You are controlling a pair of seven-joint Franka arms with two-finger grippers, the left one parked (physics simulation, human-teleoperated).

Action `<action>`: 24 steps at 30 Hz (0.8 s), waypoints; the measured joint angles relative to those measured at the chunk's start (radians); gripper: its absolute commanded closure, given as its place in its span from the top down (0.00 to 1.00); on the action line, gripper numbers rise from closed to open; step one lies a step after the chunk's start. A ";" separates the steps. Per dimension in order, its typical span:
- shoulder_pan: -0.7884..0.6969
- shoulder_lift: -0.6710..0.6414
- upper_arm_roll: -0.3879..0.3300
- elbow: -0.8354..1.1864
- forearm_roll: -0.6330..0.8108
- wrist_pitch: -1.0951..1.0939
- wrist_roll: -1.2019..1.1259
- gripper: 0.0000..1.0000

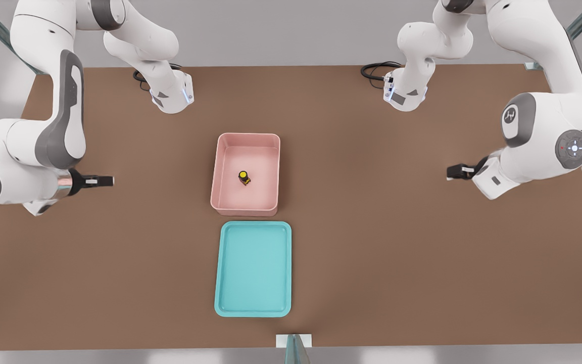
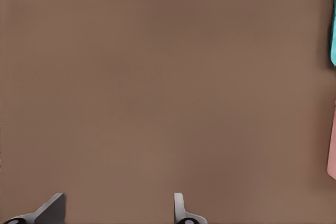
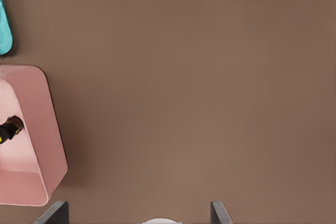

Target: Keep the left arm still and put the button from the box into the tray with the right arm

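The gripper [image 3: 139, 214] hangs over bare table [image 1: 397, 242], fingers spread wide and holding nothing, well apart from the box [image 1: 219, 167], toward the front view's right. The button [image 1: 244, 177] sits upright near the middle of the pink box's floor. The turquoise tray [image 1: 223, 268] lies just beside the box.

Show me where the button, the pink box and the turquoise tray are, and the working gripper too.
button [image 1: 243, 176]: front view, on its yellow cap.
box [image 1: 246, 137]: front view, on its far rim.
tray [image 1: 254, 269]: front view, on its bare floor.
gripper [image 1: 451, 172]: front view, at its black fingertips, over the table at the front view's right.
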 measured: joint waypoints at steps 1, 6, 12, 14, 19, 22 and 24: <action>0.005 0.000 0.000 0.000 0.001 0.030 -0.003 1.00; 0.339 0.057 0.000 0.011 0.010 0.167 0.093 1.00; 0.513 -0.154 0.004 -0.570 0.050 0.527 0.284 1.00; 0.549 -0.200 0.007 -0.690 0.054 0.640 0.345 1.00; 0.667 -0.140 0.010 -0.740 0.059 0.831 0.501 1.00; 0.719 -0.082 0.011 -0.737 0.059 0.901 0.586 1.00; 0.739 -0.049 0.012 -0.737 0.060 0.940 0.637 1.00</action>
